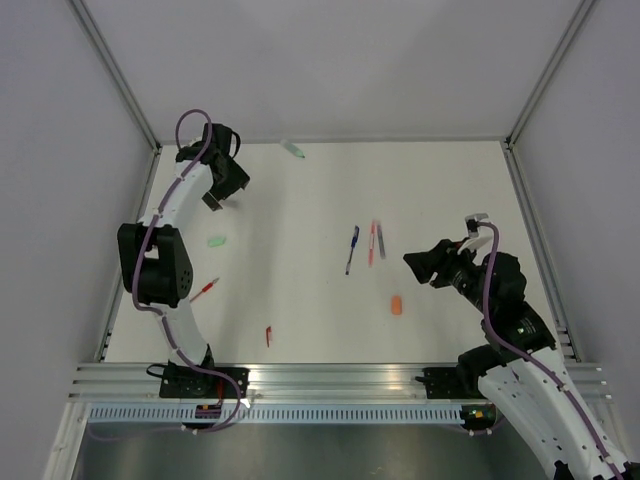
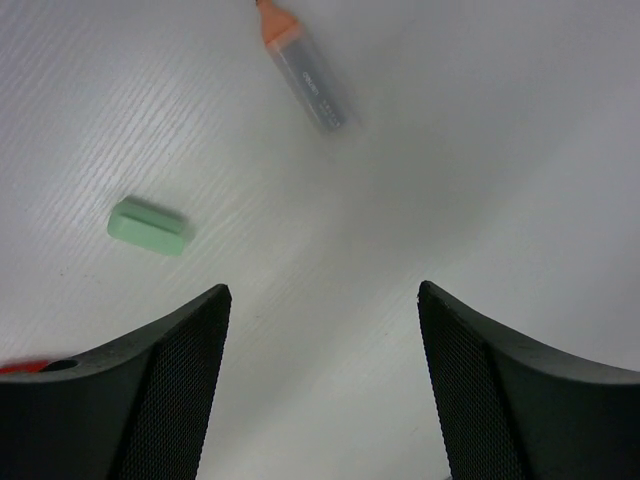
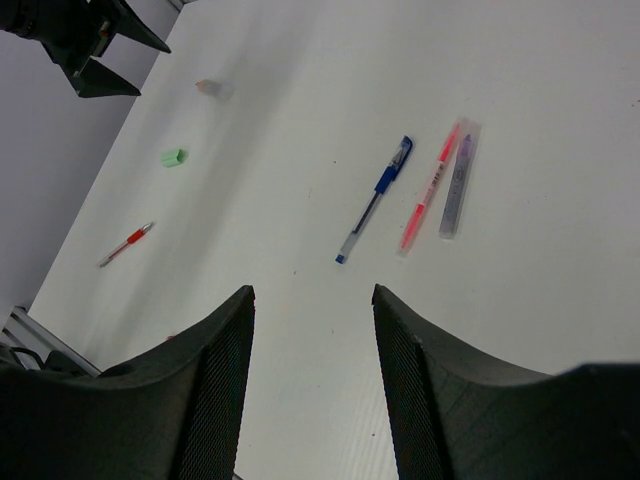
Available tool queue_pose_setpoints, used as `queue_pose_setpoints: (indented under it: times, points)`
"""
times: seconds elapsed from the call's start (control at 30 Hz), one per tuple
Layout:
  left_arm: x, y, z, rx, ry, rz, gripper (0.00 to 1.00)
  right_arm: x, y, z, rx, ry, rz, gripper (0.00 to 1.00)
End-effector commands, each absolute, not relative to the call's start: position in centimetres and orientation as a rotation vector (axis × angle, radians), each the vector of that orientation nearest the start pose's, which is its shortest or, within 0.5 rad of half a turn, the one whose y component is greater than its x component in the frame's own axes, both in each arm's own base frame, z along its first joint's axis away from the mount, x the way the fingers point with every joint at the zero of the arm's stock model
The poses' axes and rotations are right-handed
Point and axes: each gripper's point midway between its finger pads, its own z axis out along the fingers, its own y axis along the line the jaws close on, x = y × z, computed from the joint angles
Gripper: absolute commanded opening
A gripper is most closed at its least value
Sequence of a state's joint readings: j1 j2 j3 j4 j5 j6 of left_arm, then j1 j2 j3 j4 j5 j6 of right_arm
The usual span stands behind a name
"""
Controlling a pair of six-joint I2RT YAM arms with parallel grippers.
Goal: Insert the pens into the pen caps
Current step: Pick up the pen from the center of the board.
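Three pens lie side by side mid-table: a blue pen (image 1: 352, 249) (image 3: 375, 200), a red pen (image 1: 372, 242) (image 3: 428, 187) and a dark grey pen (image 1: 381, 240) (image 3: 455, 180). Another red pen (image 1: 205, 289) (image 3: 127, 243) lies at the left. A pale pen with a green tip (image 2: 300, 70) (image 1: 293, 149) rests near the back edge. A mint green cap (image 1: 216, 241) (image 2: 150, 226) lies below my left gripper (image 1: 228, 193) (image 2: 322, 292), which is open and empty. An orange cap (image 1: 397, 305) and a small red cap (image 1: 268, 336) lie nearer the front. My right gripper (image 1: 418, 268) (image 3: 312, 290) hovers open and empty, right of the three pens.
The white table (image 1: 300, 200) is bounded by metal frame posts and grey walls on three sides. A slotted aluminium rail (image 1: 330, 378) runs along the near edge, where both arm bases are bolted. Purple cables run along both arms.
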State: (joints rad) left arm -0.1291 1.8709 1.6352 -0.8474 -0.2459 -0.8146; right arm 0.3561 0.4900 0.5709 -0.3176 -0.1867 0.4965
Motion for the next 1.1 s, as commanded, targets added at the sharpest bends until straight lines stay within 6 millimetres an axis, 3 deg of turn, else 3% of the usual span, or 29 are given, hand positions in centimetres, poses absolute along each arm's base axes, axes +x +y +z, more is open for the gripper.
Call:
queue_pose_setpoints:
  times: [0.0,0.13,0.17,0.23,0.27,0.3,0.33,0.5,0.73,1.07]
  points:
    - [45.3,-3.6,14.6,-1.189,2.277,0.022,0.8,22.3,14.0,23.7,-0.016,1.826,0.79,0.57]
    - [47.4,-4.8,14.0,-1.321,2.207,-0.079,0.76,22.0,13.9,23.9,-0.015,1.803,0.797,0.57]
    - [47.8,-4.9,12.7,-1.381,2.198,-0.062,0.76,21.9,13.9,24.1,-0.017,1.797,0.797,0.57]
    - [48.2,-4.7,12.4,-1.426,2.205,-0.022,0.76,21.8,13.7,24.5,-0.019,1.788,0.789,0.57]
    - [48.6,-4.6,10.5,-1.447,2.23,0.029,0.76,21.8,13.5,24.5,-0.011,1.786,0.775,0.57]
    - [49.4,-4.5,11.1,-1.474,2.206,0.032,0.76,21.7,13.4,24.7,-0.009,1.778,0.775,0.57]
    - [48.6,-4.3,10.3,-1.502,2.236,0.088,0.76,21.7,13.4,24.8,-0.007,1.773,0.776,0.57]
    - [49.0,-4.5,7.0,-1.627,2.212,0.135,0.75,21.4,12.8,25.4,0.001,1.749,0.754,0.57]
    - [49.7,-3.5,5.6,-1.674,2.159,0.171,0.72,21.3,12.8,25.4,0.0,1.744,0.762,0.56]
    - [50.7,-1.6,5.1,-1.683,2.089,0.22,0.7,21.3,13.0,25.3,-0.002,1.748,0.769,0.56]
